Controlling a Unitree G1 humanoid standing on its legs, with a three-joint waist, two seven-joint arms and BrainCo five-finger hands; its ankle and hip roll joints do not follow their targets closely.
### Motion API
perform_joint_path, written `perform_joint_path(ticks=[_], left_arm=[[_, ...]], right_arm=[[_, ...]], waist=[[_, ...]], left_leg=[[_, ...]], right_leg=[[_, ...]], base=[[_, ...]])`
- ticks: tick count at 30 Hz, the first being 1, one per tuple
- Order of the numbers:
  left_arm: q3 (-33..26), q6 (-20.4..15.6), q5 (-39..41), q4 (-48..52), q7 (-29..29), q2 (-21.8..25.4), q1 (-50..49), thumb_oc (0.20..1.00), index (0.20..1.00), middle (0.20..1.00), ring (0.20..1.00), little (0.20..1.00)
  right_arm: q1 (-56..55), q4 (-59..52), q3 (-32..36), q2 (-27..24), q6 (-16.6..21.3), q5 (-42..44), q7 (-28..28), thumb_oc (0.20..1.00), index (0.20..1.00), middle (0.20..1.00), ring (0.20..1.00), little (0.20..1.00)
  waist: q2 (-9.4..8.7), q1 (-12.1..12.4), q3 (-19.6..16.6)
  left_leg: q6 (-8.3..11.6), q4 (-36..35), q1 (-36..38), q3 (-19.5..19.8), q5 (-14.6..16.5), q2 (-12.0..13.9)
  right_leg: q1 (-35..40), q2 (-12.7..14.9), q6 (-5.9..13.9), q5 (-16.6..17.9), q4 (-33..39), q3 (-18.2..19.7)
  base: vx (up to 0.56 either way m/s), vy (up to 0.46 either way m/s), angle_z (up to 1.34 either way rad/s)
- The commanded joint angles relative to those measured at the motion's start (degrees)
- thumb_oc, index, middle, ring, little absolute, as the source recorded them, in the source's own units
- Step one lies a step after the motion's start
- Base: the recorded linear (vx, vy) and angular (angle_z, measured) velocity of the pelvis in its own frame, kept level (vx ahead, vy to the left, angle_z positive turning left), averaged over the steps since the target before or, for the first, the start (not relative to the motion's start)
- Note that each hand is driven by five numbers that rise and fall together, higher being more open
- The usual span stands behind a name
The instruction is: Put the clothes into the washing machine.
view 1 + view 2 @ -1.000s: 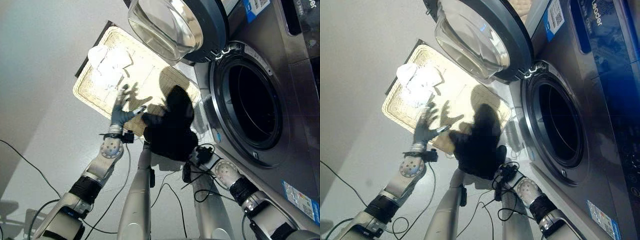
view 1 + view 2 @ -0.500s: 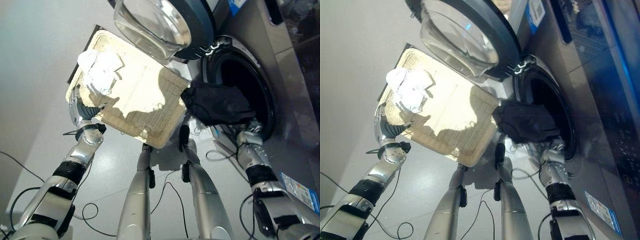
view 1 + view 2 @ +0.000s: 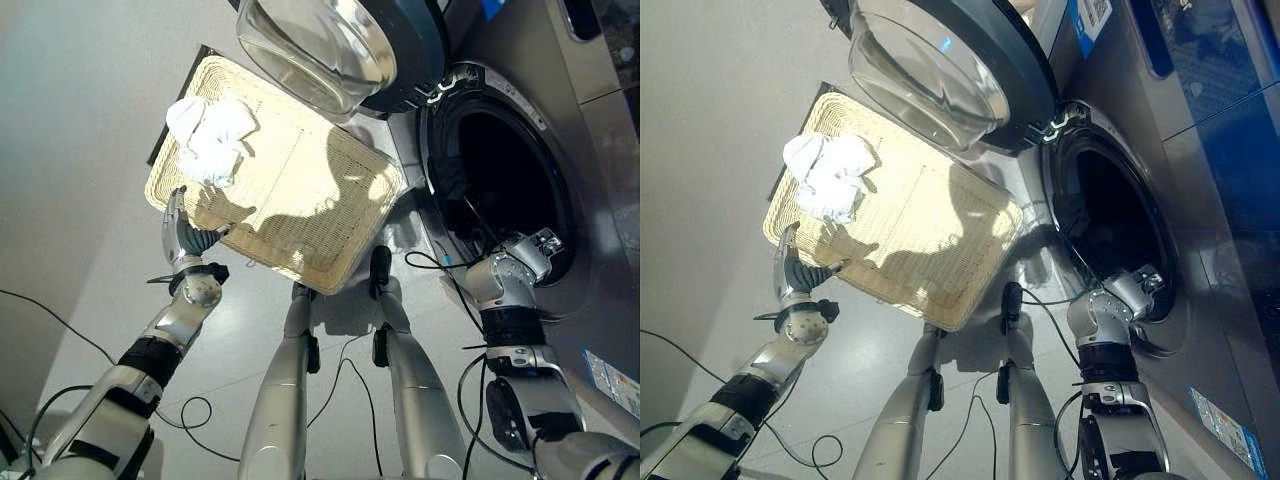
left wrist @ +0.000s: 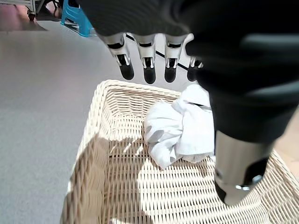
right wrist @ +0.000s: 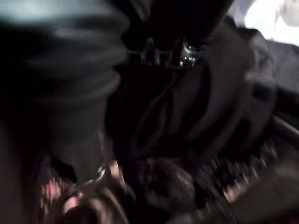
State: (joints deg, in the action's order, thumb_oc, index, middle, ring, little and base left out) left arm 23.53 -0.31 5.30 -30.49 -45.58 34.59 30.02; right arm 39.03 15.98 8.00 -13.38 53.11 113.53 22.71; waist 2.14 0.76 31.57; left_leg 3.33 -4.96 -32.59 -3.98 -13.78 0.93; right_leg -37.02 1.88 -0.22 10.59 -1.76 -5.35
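Left wrist view: one white cloth in one basket.

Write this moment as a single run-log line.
left hand: open over basket | white cloth: in basket | right hand: in drum

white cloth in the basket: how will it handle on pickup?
The white cloth lies crumpled with loose folds, so it is probably floppy and would unfurl and dangle. It looks thin, likely light. The open left hand may catch one layer only, so a deep pinch seems safer.
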Motion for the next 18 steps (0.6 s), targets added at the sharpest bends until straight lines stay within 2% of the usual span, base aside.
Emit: perform_joint_path(ticks=[1, 3, 4, 7, 8, 11, 14, 15, 18], left_arm=[[-2.2, -0.9, -2.8, -1.1, -1.5, -1.7, 1.7, 1.000, 1.000, 1.000, 1.000, 1.000], [-2.0, -0.9, -3.1, -1.9, -1.8, -2.3, 2.3, 1.000, 1.000, 1.000, 1.000, 1.000], [-1.9, -1.0, -3.9, -3.0, -2.2, -3.1, 2.7, 1.000, 1.000, 1.000, 1.000, 1.000], [-1.9, -0.7, -4.2, -3.3, -2.4, -3.3, 2.8, 1.000, 1.000, 1.000, 1.000, 1.000], [-1.7, -0.6, -3.5, -4.7, -2.2, -3.2, 3.9, 1.000, 1.000, 1.000, 1.000, 1.000], [-1.8, -1.0, -3.2, -6.0, -1.9, -3.2, 4.9, 1.000, 1.000, 1.000, 1.000, 1.000], [-1.9, -1.3, -2.5, -6.9, -1.9, -2.7, 5.6, 1.000, 1.000, 1.000, 1.000, 1.000], [-2.0, -1.3, -2.5, -7.2, -2.2, -2.8, 5.7, 1.000, 1.000, 1.000, 1.000, 1.000], [-2.1, -1.4, -2.4, -7.8, -1.8, -2.8, 6.0, 1.000, 1.000, 1.000, 1.000, 1.000]], right_arm=[[0.6, -4.4, 0.2, -5.9, -9.0, -0.5, -14.2, 1.000, 1.000, 1.000, 1.000, 1.000], [0.9, -4.7, -0.7, -3.1, -12.8, -0.5, -18.0, 1.000, 1.000, 1.000, 1.000, 1.000], [0.5, -7.3, -1.5, 1.3, -15.3, -0.5, -24.5, 1.000, 1.000, 1.000, 1.000, 1.000], [-0.2, -8.5, -2.0, 2.7, -15.6, -0.5, -25.8, 1.000, 1.000, 1.000, 1.000, 1.000], [-0.9, -7.1, -3.9, 4.2, -18.4, -0.5, -28.6, 1.000, 1.000, 1.000, 1.000, 1.000], [-0.2, -2.8, -4.5, 3.5, -20.2, -0.5, -29.1, 1.000, 1.000, 1.000, 1.000, 1.000], [-0.2, 1.9, -4.7, 2.6, -20.8, -0.5, -33.1, 1.000, 1.000, 1.000, 1.000, 1.000], [-0.8, 2.1, -4.5, 3.3, -22.1, -0.5, -36.1, 1.000, 1.000, 1.000, 1.000, 1.000], [-2.2, 4.0, -4.4, 4.3, -26.0, -0.5, -39.8, 1.000, 1.000, 1.000, 1.000, 1.000]], waist=[[1.52, -2.6, -1.8], [1.71, -2.5, -1.8], [1.70, -2.4, -1.8], [1.66, -2.5, -1.8], [1.60, -2.7, -1.8], [1.63, -2.6, -1.8], [1.55, -2.5, -1.8], [1.49, -2.6, -1.8], [1.27, -2.6, -1.8]], left_leg=[[-0.40, 2.1, 0.4, -0.3, 2.9, -3.0], [-0.27, 2.0, 0.3, -0.5, 2.9, -2.9], [-0.27, 1.7, 0.3, -0.6, 2.8, -2.8], [-0.27, 1.6, 0.3, -0.6, 2.8, -2.8], [-0.22, 1.2, 0.3, -0.9, 2.6, -2.8], [-0.15, 1.1, 0.2, -1.1, 2.5, -2.7], [-0.07, 0.9, 0.1, -1.4, 2.4, -2.7], [-0.08, 0.8, 0.1, -1.4, 2.3, -2.7], [-0.08, 0.5, 0.2, -1.3, 2.2, -2.7]], right_leg=[[1.8, 0.4, 5.19, 1.5, -0.1, -1.2], [1.8, 0.4, 5.19, 1.4, 0.0, -1.3], [1.8, 0.3, 5.20, 1.4, 0.2, -1.3], [1.8, 0.3, 5.20, 1.3, 0.2, -1.2], [1.7, 0.2, 5.14, 1.3, 0.4, -1.1], [1.5, 0.2, 5.20, 1.4, 0.5, -1.2], [1.2, 0.1, 5.22, 1.5, 0.5, -1.2], [1.2, 0.1, 5.24, 1.6, 0.6, -1.1], [1.2, 0.1, 5.35, 1.8, 0.8, -0.9]], base=[[0.00, 0.000, 0.00], [0.00, 0.000, 0.00], [0.00, 0.000, 0.00], [0.00, 0.022, -0.03], [0.00, 0.066, -0.05], [0.00, 0.031, -0.01], [-0.01, 0.041, 0.01], [0.00, 0.032, 0.01], [0.00, 0.011, 0.00]])
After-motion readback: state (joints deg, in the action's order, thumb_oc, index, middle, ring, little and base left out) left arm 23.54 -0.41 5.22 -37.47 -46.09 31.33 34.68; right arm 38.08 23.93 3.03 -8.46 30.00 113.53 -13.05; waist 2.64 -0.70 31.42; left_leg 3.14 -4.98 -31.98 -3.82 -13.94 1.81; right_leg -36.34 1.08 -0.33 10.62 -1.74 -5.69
